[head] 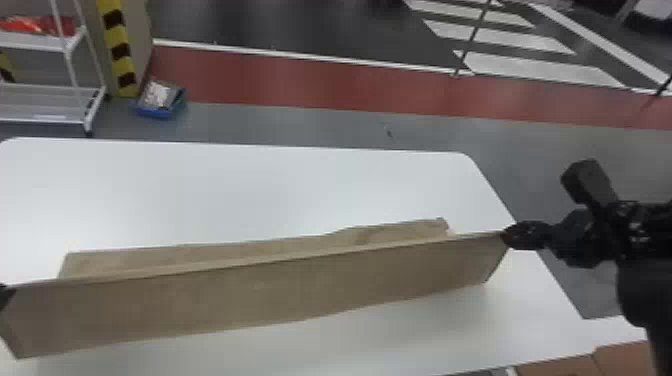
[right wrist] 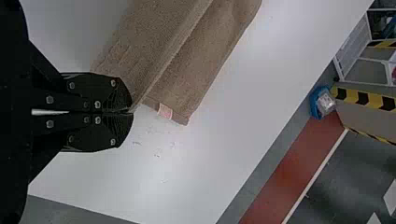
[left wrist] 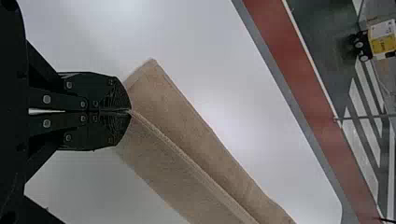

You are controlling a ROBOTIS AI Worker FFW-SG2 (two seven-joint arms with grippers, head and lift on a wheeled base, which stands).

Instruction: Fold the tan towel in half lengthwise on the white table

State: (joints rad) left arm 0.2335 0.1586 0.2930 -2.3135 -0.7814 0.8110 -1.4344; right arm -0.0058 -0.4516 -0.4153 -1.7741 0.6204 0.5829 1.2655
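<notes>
Two raised corners of the tan towel [head: 260, 295] are clamped in the left end effector [left wrist: 130, 111] and right end effector [right wrist: 132, 112] above the worktop [head: 250, 190], its far strip lying there, so uneven lowering or one early release could skew the fold.

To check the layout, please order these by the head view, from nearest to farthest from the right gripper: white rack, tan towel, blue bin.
1. Tan towel: held at the right gripper.
2. Blue bin: on the floor, toward the left.
3. White rack: farther left, at the view's edge.
</notes>
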